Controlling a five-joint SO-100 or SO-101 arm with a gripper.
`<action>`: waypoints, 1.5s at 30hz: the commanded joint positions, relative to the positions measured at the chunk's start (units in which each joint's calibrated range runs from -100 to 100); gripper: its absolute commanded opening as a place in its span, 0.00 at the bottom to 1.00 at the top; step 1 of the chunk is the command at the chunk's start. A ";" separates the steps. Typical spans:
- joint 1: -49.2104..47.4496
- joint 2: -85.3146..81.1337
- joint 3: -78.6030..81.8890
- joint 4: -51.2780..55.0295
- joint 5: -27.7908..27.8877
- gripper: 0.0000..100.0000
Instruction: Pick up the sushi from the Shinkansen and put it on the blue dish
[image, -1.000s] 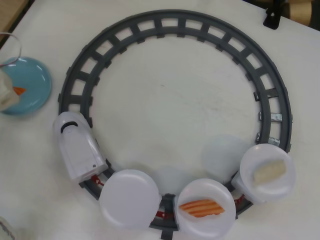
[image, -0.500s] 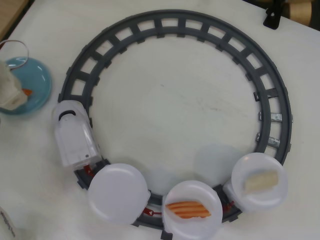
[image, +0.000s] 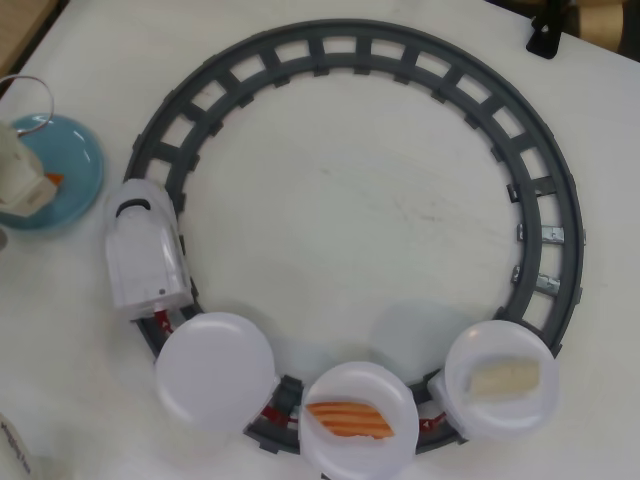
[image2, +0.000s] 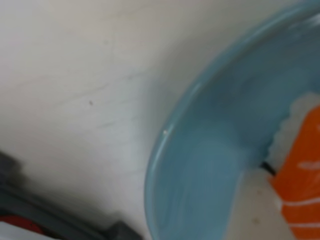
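So the gripper (image: 25, 180) is way over at the left edge of the overhead view, hanging right above the blue dish (image: 80, 160). Only its pale end pokes into frame, with a loop of cable curling above it, so most of the arm is out of sight. There's a tiny bit of orange at its tip, over the dish.

The wrist view is close and blurry. Blue dish rim (image2: 170, 135) sweeps across the middle, bare white table (image2: 75, 75) to the left of it, and on the far right you get the sushi (image2: 302, 170), bright orange with thin pale stripes and white rice along its left side. It sits over the inside of the dish. Honestly can't tell if the fingers are clamped on it or apart, or whether it's touching the dish.

Moving right from the gripper in the overhead view: the white train (image: 145, 255) is just beside the dish, nose pointing up, on the grey ring of track (image: 400, 55). Behind it trail three round white plates. The first plate (image: 215, 370) has nothing on it, the second carries a paler orange piece (image: 350, 420), and the third, farthest from the gripper, has a cream-white piece (image: 505, 378).
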 joint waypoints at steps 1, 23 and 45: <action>0.09 -0.67 -1.23 0.15 0.41 0.15; -0.88 -3.16 -7.45 9.15 0.41 0.24; 0.61 -20.17 -24.49 25.37 -1.74 0.23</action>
